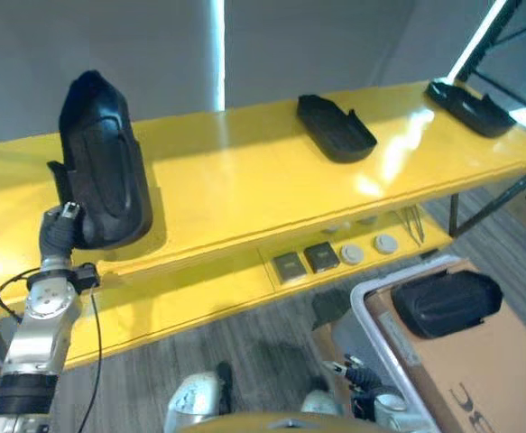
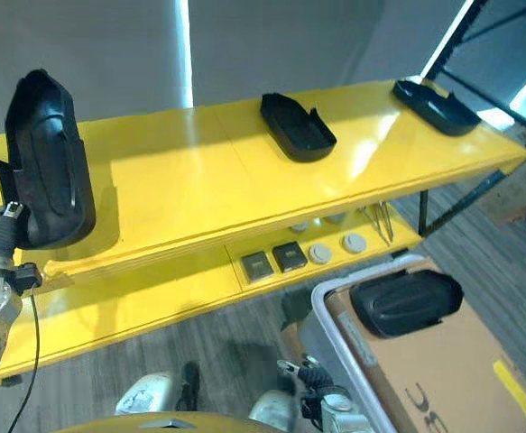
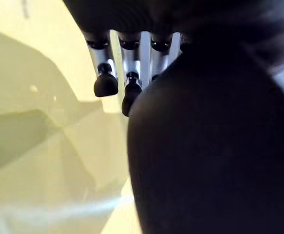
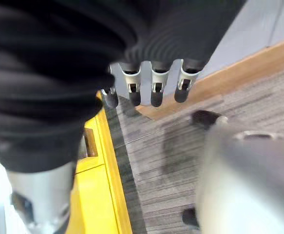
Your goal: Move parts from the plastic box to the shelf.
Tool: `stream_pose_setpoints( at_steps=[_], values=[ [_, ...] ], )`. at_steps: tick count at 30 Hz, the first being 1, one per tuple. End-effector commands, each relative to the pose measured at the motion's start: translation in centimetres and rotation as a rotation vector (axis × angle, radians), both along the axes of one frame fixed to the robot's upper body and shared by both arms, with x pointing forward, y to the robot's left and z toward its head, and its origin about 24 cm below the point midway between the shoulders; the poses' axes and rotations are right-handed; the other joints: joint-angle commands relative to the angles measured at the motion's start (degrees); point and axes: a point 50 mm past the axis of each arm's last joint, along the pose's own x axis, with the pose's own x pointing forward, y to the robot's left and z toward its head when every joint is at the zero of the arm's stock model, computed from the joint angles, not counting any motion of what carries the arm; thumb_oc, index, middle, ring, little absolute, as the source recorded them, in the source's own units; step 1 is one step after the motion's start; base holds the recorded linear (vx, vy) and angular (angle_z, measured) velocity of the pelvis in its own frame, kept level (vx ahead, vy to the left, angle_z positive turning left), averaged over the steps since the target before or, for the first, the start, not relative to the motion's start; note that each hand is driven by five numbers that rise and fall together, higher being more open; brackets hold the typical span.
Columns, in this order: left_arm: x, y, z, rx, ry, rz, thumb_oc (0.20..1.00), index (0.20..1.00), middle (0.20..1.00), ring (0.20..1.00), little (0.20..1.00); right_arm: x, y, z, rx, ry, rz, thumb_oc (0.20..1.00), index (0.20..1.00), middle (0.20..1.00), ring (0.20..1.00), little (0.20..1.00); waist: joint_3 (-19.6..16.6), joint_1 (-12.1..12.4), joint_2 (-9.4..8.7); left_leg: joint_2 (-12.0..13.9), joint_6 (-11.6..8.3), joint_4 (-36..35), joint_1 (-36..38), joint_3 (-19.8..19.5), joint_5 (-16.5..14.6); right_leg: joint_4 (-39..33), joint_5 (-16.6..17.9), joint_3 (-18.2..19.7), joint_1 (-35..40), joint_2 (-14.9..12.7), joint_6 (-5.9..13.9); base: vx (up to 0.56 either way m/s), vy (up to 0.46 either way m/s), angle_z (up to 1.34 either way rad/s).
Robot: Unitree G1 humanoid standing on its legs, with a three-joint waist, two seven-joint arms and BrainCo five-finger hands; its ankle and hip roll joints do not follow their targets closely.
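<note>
Slightly tilted at the frame's left, the black moulded part [image 1: 100, 162] is held above the yellow shelf [image 1: 244, 180]; left hand [image 3: 113, 73] fingers curl around it, steadying it for placement.

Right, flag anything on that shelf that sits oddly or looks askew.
One thing: the black part at the shelf's left end is held in the air, slightly tilted, in the left hand, while the other two parts lie flat, hollow side up. Nothing looks spilled or damaged.
</note>
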Motion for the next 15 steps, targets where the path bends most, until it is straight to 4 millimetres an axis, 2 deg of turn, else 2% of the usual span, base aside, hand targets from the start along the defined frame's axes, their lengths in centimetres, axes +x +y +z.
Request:
stream_pose_setpoints(
  at_steps=[1, 3, 5, 6, 11, 15],
  values=[
    [1.8, -2.4, 3.6, 0.085, -0.124, -0.082, 0.2, 0.2, 0.2, 0.2, 0.2, -0.3, -2.7, 0.8, -0.074, -0.002, -0.038, 1.0, 1.0, 1.0, 1.0, 1.0, -3.0, -3.0, 3.54, 14.4, -8.04, -2.5, 4.6, 4.0, 2.6, 1.0, -0.2, -4.6, -0.7, 1.5, 0.07, 0.34, -0.18, 0.54],
    [2.9, -2.8, 3.3, 0.117, -0.071, -0.094, 0.2, 0.2, 0.2, 0.2, 0.2, -0.9, -2.8, 0.7, -0.078, 0.008, -0.052, 1.0, 1.0, 1.0, 1.0, 1.0, -3.3, -5.1, 3.87, 17.4, -9.31, -2.7, 5.2, 10.2, 3.3, 0.2, -1.1, -7.8, 1.0, 1.9, -0.13, 0.18, -0.089, 0.8],
    [3.5, -2.8, 3.1, 0.125, -0.05, -0.086, 0.2, 0.2, 0.2, 0.2, 0.2, -1.1, -2.8, 0.7, -0.071, 0.015, -0.057, 1.0, 1.0, 1.0, 1.0, 1.0, -3.4, -6.0, 3.95, 18.4, -9.57, -3.3, 5.4, 12.1, 4.1, 0.0, -1.2, -8.9, 1.3, 2.1, -0.39, 0.12, -0.04, 0.98],
    [4.7, -2.6, 2.8, 0.171, 0.015, -0.051, 0.2, 0.2, 0.2, 0.2, 0.2, -1.5, -2.7, 0.4, -0.062, 0.031, -0.061, 1.0, 1.0, 1.0, 1.0, 1.0, -3.7, -7.1, 4.27, 18.5, -9.64, -5.2, 6.4, 12.3, 4.8, 0.4, -2.0, -9.2, 1.3, 2.9, -0.62, 0.17, -0.009, 0.68],
    [6.6, -1.8, 1.8, 0.242, 0.144, 0.034, 0.2, 0.2, 0.2, 0.2, 0.2, -2.2, -2.3, -0.1, -0.059, 0.081, -0.034, 1.0, 1.0, 1.0, 1.0, 1.0, -4.1, -9.3, 4.8, 17.8, -9.22, -6.9, 7.5, 12.6, 5.5, 2.3, -2.9, -7.9, 0.0, 3.2, -0.66, 0.14, 0.03, -0.06],
    [7.9, 0.1, 1.0, 0.295, 0.275, 0.152, 0.2, 0.2, 0.2, 0.2, 0.2, -3.3, -2.1, -0.5, -0.078, 0.119, 0.046, 1.0, 1.0, 1.0, 1.0, 1.0, -3.9, -12.1, 5.2, 17.5, -8.99, -6.7, 7.1, 13.6, 5.4, 4.0, -3.4, -6.3, -1.7, 2.9, -0.45, 0.1, 0.052, -0.13]
  ],
)
